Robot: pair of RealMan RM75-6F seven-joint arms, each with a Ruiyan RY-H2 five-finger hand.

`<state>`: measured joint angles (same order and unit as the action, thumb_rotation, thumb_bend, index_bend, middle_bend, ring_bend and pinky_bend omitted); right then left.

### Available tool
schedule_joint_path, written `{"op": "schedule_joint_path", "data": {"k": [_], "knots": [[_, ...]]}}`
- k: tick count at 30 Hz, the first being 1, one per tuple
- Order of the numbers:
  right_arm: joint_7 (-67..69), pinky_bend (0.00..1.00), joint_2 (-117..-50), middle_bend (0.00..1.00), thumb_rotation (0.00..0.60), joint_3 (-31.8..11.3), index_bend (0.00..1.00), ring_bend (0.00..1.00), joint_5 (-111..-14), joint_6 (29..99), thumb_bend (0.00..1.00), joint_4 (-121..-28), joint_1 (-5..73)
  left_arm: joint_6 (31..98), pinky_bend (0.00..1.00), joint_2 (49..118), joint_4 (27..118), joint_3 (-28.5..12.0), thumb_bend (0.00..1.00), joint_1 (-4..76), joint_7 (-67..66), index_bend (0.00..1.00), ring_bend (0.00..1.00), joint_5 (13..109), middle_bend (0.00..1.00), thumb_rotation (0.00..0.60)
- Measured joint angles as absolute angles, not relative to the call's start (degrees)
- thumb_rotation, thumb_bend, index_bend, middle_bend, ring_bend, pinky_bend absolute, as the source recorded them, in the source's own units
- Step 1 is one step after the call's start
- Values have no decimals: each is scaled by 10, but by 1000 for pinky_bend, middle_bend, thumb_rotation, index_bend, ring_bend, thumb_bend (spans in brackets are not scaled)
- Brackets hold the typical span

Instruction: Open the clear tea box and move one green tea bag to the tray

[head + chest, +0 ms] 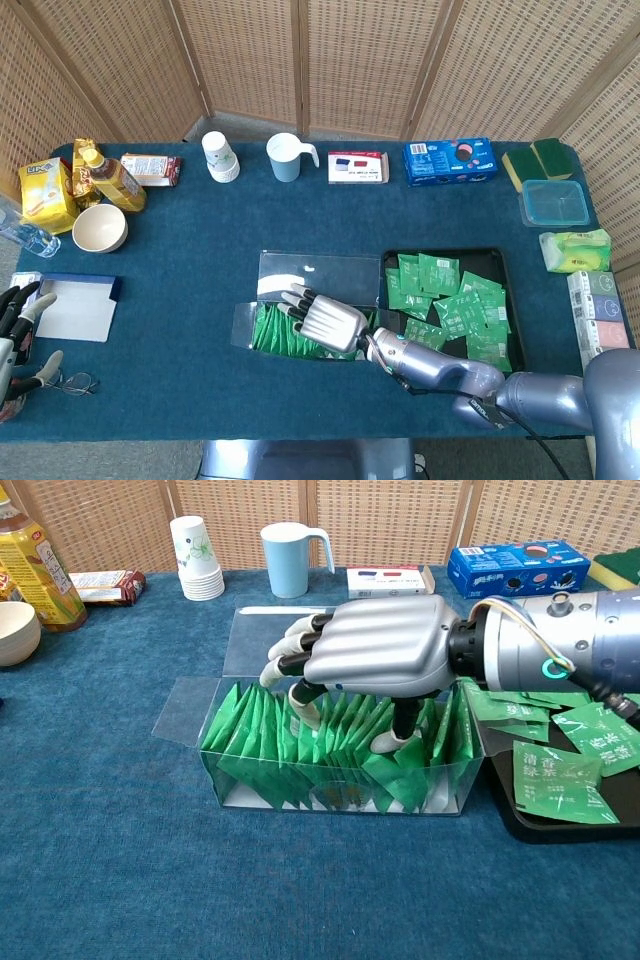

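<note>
The clear tea box (330,785) stands open mid-table, its lid flap (262,632) folded back flat, and a row of green tea bags (270,742) stands upright inside. My right hand (375,660) hovers palm-down over the box, with thumb and fingertips (304,708) dipped among the bags; nothing is visibly pinched. In the head view the right hand (325,318) covers the right part of the box (262,330). The black tray (502,262) lies just right of the box and holds several green tea bags (452,300). My left hand (18,318) hovers above the table at the far left, fingers spread, holding nothing.
Along the back edge stand paper cups (219,157), a blue mug (287,157), a small box (358,167) and a blue carton (448,161). A bowl (99,228), a bottle (112,177) and an open white box (75,305) sit left. Sponges and a plastic container (553,202) sit right.
</note>
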<state>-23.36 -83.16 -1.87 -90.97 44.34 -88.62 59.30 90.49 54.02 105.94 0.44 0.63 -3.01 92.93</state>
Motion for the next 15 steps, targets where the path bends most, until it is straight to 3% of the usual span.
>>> {"op": "schedule_joint_path", "data": {"k": [15], "knots": [[-215,0,-847,144,600,-22,476,23,-921,457,194,-872,589,905,263,542,1056,3,287,6,-30,143,0,928,61,600]]}}
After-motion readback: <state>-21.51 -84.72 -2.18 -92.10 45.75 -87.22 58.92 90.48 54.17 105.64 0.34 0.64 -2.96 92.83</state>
